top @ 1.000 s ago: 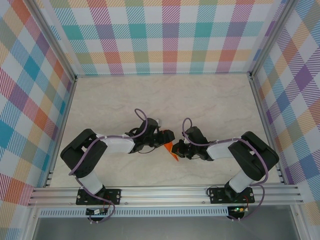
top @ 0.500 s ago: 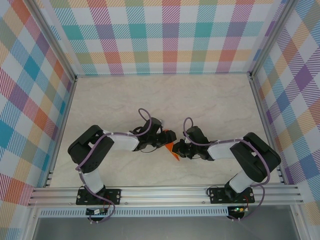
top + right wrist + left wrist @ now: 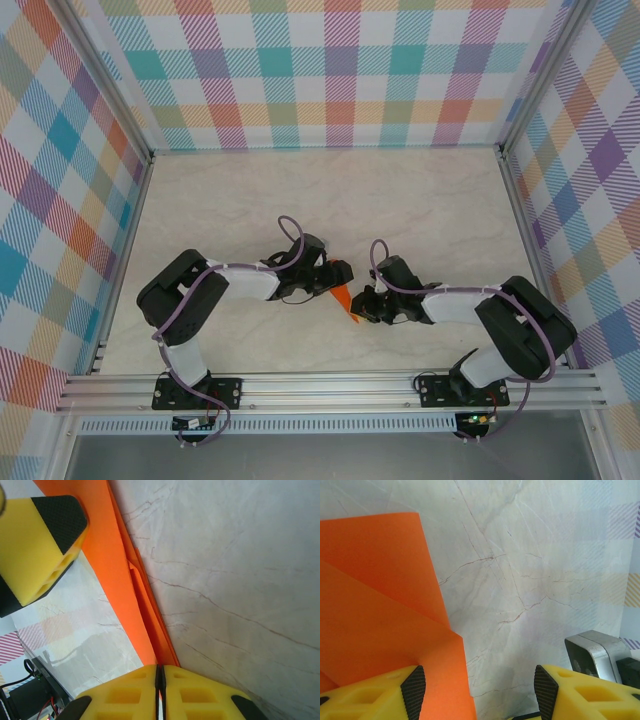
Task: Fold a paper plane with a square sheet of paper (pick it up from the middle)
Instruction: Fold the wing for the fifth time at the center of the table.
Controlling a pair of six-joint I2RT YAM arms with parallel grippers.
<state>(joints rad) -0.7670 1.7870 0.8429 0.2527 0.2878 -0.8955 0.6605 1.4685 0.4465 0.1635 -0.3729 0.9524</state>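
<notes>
The paper plane (image 3: pixel 343 297) is a narrow, layered strip of bright orange paper standing on edge between my two grippers at the table's middle. My right gripper (image 3: pixel 160 672) is shut on its lower end, and the orange folds (image 3: pixel 120 565) run up and away from the closed yellow fingers. My left gripper (image 3: pixel 480 690) is open, with the orange wing (image 3: pixel 375 605) lying against its left finger (image 3: pixel 413 690) and reaching partway between the pads. In the top view the left gripper (image 3: pixel 335 272) sits just above the paper and the right gripper (image 3: pixel 362 308) just right of it.
The marble tabletop (image 3: pixel 420 210) is ringed by checked walls, with an aluminium rail (image 3: pixel 330 385) along the near edge. A yellow finger of the left gripper (image 3: pixel 45 535) shows close beside the paper in the right wrist view. A grey metal part (image 3: pixel 592 650) sits at the right of the left wrist view.
The left gripper has barely moved. The right arm has stretched lower and to the right, and more of the orange paper now shows between the grippers.
</notes>
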